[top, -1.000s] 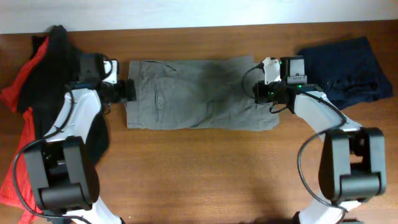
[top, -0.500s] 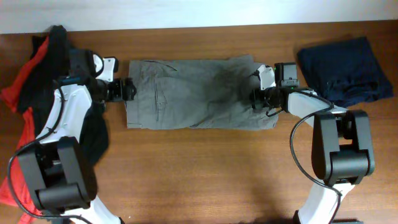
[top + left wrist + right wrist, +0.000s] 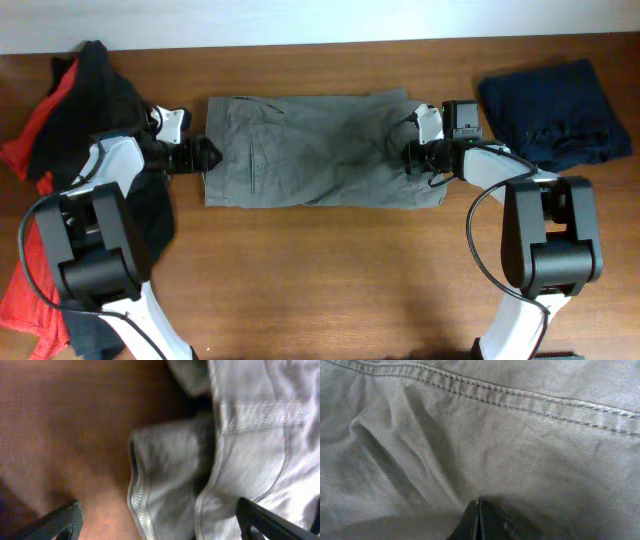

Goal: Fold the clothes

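Note:
The taupe shorts [image 3: 300,150] lie folded flat across the back middle of the wooden table [image 3: 320,280]. My left gripper [image 3: 203,155] is at their left edge. In the left wrist view it [image 3: 160,515] is open, its fingers spread either side of a bunched pale hem of the shorts [image 3: 250,450]. My right gripper [image 3: 410,157] rests on the right part of the shorts. In the right wrist view its fingers [image 3: 478,506] are pressed together, tip down on the cloth [image 3: 495,435], with no fabric seen between them.
A folded navy garment [image 3: 555,110] lies at the back right. A heap of black clothes [image 3: 100,80] and red clothes [image 3: 30,150] lies at the left, under and beside my left arm.
My left gripper has shifted slightly toward the front along the shorts' left edge. My right gripper came down a little onto the shorts a second ago and has held still since.

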